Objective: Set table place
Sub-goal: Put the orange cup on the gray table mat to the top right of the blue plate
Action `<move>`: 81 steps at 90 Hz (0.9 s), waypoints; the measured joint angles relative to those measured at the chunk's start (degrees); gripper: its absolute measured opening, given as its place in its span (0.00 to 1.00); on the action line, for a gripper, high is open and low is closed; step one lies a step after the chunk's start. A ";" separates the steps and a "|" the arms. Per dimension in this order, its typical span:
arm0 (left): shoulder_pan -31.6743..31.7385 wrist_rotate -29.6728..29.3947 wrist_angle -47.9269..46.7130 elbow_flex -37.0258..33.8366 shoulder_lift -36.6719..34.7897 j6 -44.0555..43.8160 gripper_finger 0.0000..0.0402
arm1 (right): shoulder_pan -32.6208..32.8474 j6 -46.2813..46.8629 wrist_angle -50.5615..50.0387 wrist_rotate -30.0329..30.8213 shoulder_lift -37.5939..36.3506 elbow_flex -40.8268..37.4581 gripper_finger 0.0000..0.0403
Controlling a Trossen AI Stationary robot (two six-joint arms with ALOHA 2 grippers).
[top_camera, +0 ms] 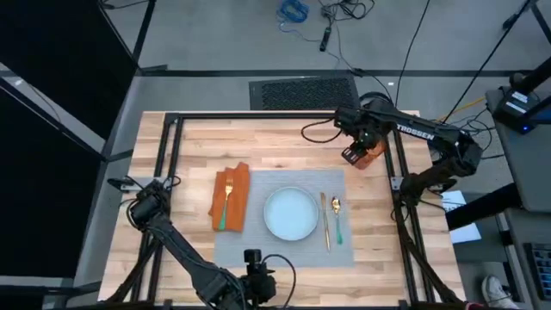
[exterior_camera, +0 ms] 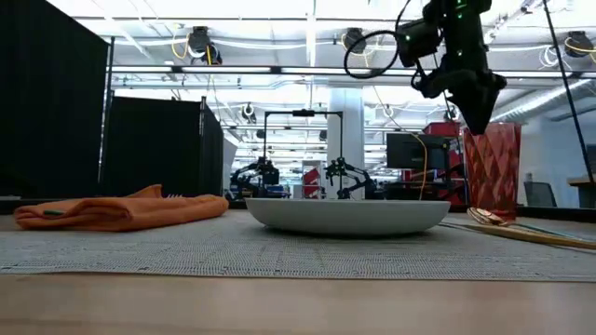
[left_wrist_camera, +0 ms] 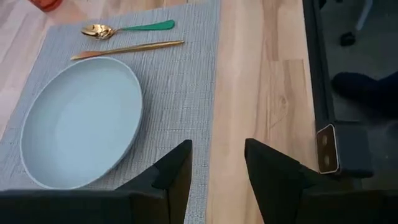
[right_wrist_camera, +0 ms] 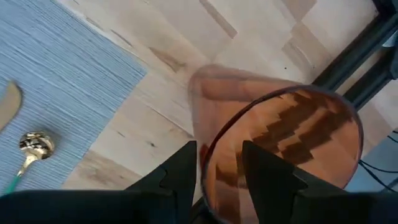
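The bench (top_camera: 284,142) of pale butcher-block carries a grey woven placemat (top_camera: 284,245) near the middle of its front edge. On the mat's centre sits a round pale blue plate (top_camera: 290,213). An orange napkin (top_camera: 237,185) with a fork (top_camera: 226,202) lies across the mat's left edge; a gold knife (top_camera: 325,220) and a green-handled spoon (top_camera: 337,217) lie by its right edge. A red faceted glass (exterior_camera: 491,167) stands off the mat's far right corner, the right hand (right_wrist_camera: 219,171) open astride its rim. The left hand (left_wrist_camera: 217,171), fingers apart, waits at the front edge.
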 joint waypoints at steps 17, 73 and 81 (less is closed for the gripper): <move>0.00 -0.55 -0.03 0.00 0.00 -1.36 0.33 | -2.15 -1.81 -0.02 0.15 1.26 0.00 0.22; -1.50 -1.08 0.07 0.00 0.00 -4.42 0.33 | 0.67 -4.45 0.53 1.37 1.31 0.00 0.00; -1.51 -1.08 0.09 0.00 -0.02 -4.42 0.33 | 2.75 -4.62 -0.11 1.57 1.31 0.00 0.00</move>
